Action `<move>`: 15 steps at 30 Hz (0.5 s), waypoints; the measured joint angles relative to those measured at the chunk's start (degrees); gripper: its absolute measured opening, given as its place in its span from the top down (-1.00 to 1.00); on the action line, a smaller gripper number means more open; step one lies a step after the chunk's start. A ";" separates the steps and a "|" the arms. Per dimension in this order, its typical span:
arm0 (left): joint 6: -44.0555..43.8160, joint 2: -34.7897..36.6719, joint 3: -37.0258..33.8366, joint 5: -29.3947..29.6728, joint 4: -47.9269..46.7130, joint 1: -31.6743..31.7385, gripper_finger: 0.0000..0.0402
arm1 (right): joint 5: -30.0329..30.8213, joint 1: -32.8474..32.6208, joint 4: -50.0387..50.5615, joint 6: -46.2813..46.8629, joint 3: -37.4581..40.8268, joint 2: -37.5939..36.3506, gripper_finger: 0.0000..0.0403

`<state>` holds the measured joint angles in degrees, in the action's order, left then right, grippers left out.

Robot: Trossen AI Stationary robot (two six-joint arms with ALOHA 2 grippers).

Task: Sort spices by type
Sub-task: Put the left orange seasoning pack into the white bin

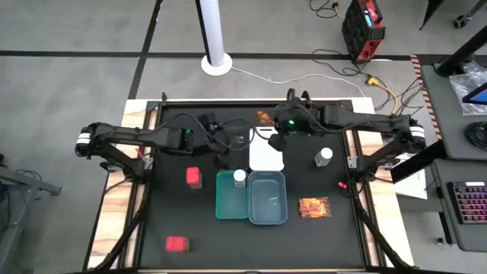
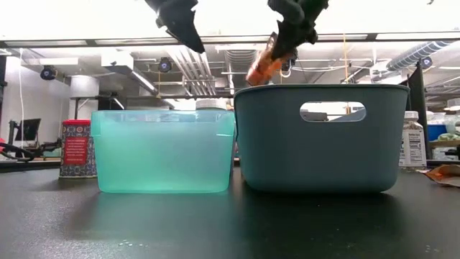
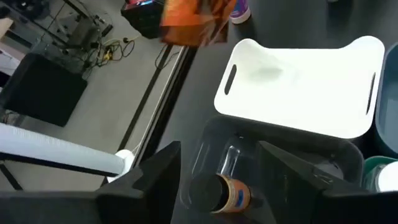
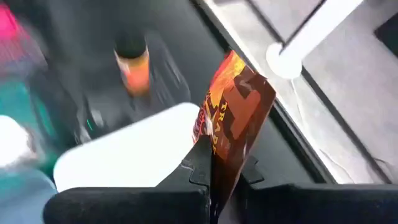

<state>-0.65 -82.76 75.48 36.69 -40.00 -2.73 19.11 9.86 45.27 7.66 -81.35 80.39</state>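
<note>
Right gripper: clamped on a glossy orange-red spice packet, held in the air above the white tray near the table's far edge.
Left gripper: fingers spread apart, empty, above the clear tray, where a dark brown-capped bottle lies on its side.
Teal tray: translucent plastic; a white-capped jar stands at its far end.
Grey-blue tray: opaque, with handle slot.
Table: matte black, carrying two red boxes, a second jar and a second packet.
Purple bottle: cut off by the frame.
</note>
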 joint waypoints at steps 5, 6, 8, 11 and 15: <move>-1.16 3.87 -1.19 0.04 0.27 -1.91 0.10 | -9.28 2.90 12.33 -15.25 -7.25 7.02 0.95; -1.48 4.59 -1.35 0.07 0.23 -2.41 0.10 | -11.16 3.21 14.28 -19.60 -7.93 8.31 0.95; -1.91 6.17 -1.47 0.08 0.09 -3.87 0.12 | -13.36 3.64 16.65 -27.81 -8.78 10.54 0.95; -2.25 8.26 -1.53 0.07 0.10 -6.56 0.13 | -13.62 4.13 20.00 -35.73 -9.28 13.79 0.95; -2.51 10.66 -1.70 0.07 0.06 -10.31 0.14 | -13.58 4.87 20.45 -40.39 -9.37 17.03 0.95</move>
<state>-3.16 -72.10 73.78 36.75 -39.93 -13.05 5.52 14.73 65.72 -32.73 -90.72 97.42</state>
